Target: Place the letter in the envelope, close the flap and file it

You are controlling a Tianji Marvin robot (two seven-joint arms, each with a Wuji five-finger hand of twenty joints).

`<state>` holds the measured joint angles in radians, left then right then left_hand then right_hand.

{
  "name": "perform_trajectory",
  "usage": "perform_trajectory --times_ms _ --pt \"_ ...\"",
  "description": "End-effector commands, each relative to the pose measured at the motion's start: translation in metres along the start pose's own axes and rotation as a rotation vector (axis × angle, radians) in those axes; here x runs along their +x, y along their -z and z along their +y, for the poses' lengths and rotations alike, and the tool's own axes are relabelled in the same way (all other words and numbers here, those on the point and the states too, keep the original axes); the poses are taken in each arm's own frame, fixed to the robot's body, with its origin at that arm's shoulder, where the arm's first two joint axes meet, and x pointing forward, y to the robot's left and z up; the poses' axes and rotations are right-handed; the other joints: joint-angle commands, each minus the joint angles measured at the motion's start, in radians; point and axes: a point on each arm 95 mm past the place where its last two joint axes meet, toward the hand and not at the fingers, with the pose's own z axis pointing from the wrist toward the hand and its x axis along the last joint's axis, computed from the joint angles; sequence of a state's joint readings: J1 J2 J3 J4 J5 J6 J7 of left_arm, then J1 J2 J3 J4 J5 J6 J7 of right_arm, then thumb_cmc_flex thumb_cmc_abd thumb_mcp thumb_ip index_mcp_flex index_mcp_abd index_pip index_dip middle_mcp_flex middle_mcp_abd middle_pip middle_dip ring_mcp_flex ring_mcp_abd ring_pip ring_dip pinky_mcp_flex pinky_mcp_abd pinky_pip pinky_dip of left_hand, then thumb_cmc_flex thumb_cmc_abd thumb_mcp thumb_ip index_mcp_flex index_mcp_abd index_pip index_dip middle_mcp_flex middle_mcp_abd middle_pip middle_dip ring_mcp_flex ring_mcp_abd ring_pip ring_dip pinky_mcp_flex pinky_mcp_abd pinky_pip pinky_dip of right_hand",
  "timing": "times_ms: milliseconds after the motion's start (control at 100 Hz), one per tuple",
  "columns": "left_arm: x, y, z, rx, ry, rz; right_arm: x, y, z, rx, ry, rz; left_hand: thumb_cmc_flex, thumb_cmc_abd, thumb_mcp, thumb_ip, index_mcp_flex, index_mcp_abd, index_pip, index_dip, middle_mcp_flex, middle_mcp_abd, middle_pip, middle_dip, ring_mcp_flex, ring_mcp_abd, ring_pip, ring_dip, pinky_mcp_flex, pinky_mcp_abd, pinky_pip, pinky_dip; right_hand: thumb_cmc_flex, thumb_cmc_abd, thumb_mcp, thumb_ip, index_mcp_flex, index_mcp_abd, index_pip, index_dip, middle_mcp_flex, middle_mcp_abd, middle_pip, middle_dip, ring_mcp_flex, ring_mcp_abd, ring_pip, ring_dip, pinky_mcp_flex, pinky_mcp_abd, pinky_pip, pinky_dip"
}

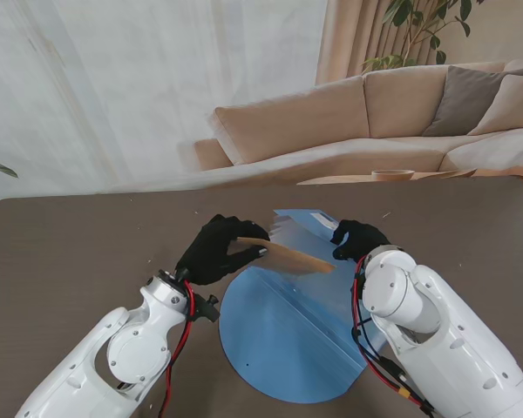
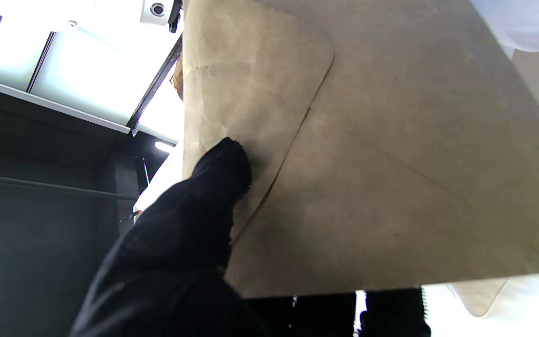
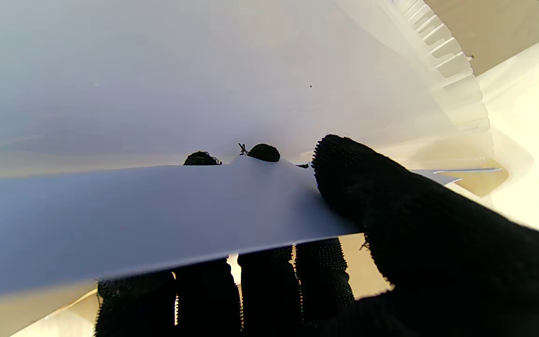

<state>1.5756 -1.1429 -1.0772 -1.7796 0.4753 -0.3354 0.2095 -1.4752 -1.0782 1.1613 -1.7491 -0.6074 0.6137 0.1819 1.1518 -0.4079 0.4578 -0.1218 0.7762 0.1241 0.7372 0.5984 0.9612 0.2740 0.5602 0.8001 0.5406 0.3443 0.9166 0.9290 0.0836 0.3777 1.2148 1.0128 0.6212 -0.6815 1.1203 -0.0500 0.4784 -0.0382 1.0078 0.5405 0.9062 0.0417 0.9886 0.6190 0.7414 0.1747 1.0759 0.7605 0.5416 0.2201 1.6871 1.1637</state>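
L hand (image 1: 211,251) grips the brown envelope (image 1: 288,255) at its left end, held off the table (image 1: 70,252), flap shut per the L wrist view; thumb (image 2: 222,173) presses on the flap side. Whether the letter is inside: cannot tell.

R hand (image 1: 357,239) pinches the front wall of the blue file folder (image 1: 288,340), thumb (image 3: 358,178) on one face, fingertips (image 3: 262,152) showing past its edge. The hand appears to be holding the pocket open. The folder's round flap lies flat on the table, nearer to me; the accordion pockets (image 3: 452,70) are farther, betw. the two hands.

Key relation: the envelope's long axis runs left-to-right, roughly level, its free right end pointing at the R hand and sitting over the folder mouth, near but apparently not yet in. L hand is the carrier; R hand is nearer the pocket.

Judgement: filing step, late in task. Next move prob. needs the free end tipped down into the gap. Risk: the corner catching on a pocket divider.
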Motion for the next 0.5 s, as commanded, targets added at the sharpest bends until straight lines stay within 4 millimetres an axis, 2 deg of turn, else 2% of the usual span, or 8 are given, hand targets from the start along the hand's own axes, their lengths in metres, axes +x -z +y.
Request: perform_trajectory --times_ms 0,490 --pt "0.004 -0.005 0.004 -0.003 0.008 0.021 0.007 0.003 -0.004 0.029 -0.011 0.014 0.065 0.085 0.006 0.017 0.016 -0.065 0.113 0.031 -0.014 -0.026 0.020 0.022 -0.006 -0.025 -0.007 0.032 -0.003 -0.018 0.003 -0.001 0.057 0.038 0.023 -0.020 0.013 -0.002 0.018 -0.015 0.067 -0.050 0.021 0.012 0.015 0.035 0.024 -0.009 0.011 -0.006 0.079 0.027" --pt "0.001 -0.019 0.035 -0.035 -0.132 0.109 0.012 0.002 -0.004 0.039 -0.050 0.031 0.068 0.095 -0.007 0.016 -0.006 -0.090 0.141 0.022 -0.027 -0.047 0.009 0.030 -0.023 -0.046 -0.027 0.048 -0.007 -0.036 -0.021 -0.018 0.062 0.038 0.019 -0.019 0.016 0.006 0.017 -0.017 0.069 -0.045 0.022 0.012 0.014 0.039 0.025 -0.008 0.014 -0.005 0.082 0.031"
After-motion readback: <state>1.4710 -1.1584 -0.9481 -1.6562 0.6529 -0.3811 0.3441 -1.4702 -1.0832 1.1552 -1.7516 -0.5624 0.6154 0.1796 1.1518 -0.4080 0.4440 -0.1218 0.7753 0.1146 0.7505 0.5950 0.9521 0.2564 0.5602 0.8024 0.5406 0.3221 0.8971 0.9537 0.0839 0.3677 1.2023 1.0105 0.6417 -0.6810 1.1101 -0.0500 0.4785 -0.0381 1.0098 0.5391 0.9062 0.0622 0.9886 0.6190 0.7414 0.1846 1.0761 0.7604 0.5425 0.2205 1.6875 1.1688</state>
